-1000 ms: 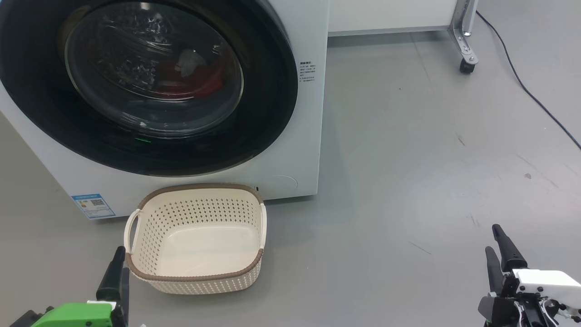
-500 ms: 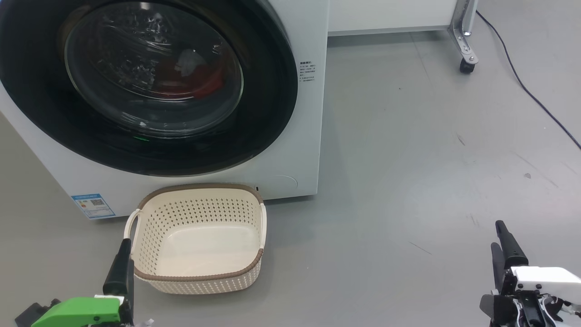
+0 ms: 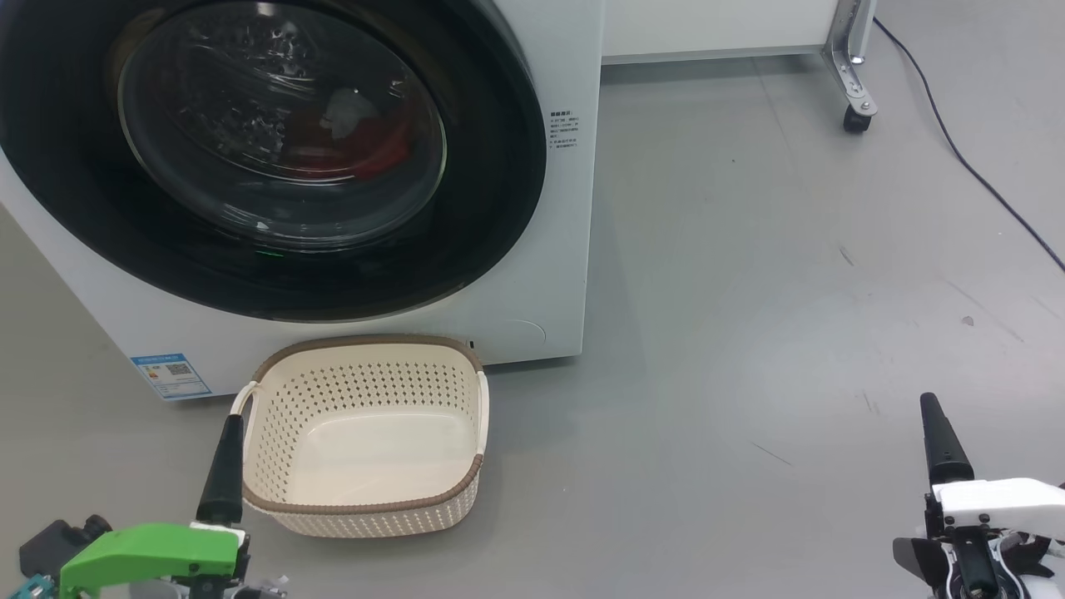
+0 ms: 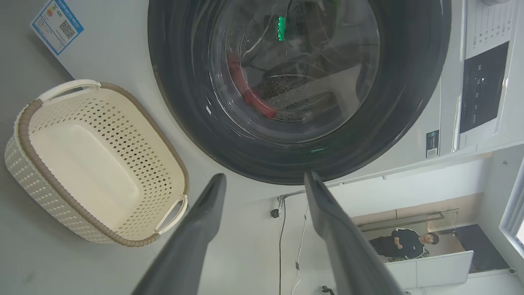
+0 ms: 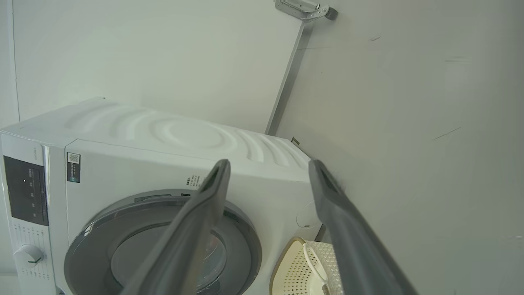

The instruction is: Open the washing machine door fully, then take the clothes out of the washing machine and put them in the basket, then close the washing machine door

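- When we look down from our head, our left gripper [image 4: 265,179] is low on the left, with a green body and one dark finger [image 3: 223,466] pointing up just beside the left end of the basket [image 3: 366,340]; we cannot tell if they touch.
- In the left wrist view its two fingers stand apart with nothing between them.
- A blue label [image 3: 170,376] sticks low on the white front of the washing machine [image 3: 566,274].
- The basket sits on the grey floor [image 3: 749,333], just in front of the washing machine and under the washing machine door [image 3: 499,183]. We see its bare cream bottom.
- The washing machine door is shut flat against the front, a wide black ring round clear glass.
- The clothes [image 3: 378,150] are inside the washing machine, behind the glass: red cloth and a bit of white cloth.
- A small label [image 3: 563,131] is on the front, just right of the door.
- A wheel [image 3: 857,121] on a metal leg stands far back, and a black cable [image 3: 957,152] runs past it.
- Our right gripper [image 5: 269,164] is low on the right, well apart from the basket. In the right wrist view its two fingers stand apart with nothing between them.
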Available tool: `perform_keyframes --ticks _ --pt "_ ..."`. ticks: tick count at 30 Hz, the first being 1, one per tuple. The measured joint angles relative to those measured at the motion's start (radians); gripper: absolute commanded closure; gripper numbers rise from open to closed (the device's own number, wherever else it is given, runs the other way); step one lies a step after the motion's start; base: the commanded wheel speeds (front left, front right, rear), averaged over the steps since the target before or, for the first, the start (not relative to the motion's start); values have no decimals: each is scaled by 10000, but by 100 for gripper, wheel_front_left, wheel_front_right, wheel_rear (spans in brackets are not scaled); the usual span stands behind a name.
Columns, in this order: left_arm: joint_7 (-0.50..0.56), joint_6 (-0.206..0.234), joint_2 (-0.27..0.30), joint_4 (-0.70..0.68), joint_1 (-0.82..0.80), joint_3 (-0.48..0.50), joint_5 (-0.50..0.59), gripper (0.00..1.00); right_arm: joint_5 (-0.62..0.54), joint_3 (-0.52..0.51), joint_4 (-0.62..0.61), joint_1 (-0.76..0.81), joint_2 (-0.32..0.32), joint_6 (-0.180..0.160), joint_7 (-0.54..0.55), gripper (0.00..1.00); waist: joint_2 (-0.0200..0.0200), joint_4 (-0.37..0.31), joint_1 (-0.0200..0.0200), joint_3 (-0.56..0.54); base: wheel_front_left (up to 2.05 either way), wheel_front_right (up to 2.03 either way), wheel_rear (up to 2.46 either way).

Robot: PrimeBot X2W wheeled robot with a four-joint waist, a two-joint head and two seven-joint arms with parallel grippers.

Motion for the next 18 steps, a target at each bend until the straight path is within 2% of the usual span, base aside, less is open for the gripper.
perform_keyframes --ticks 10,18 --pt "-332 105 268 -29 -89 -334 1967 0 -2203 479 -130 -10 -568 -107 -341 0 0 5 0 11 0 0 0" --pt "-594 353 268 -265 -201 -470 3553 0 -3908 907 -247 -14 -779 -441 -616 0 0 6 0 -2 0 0 0"
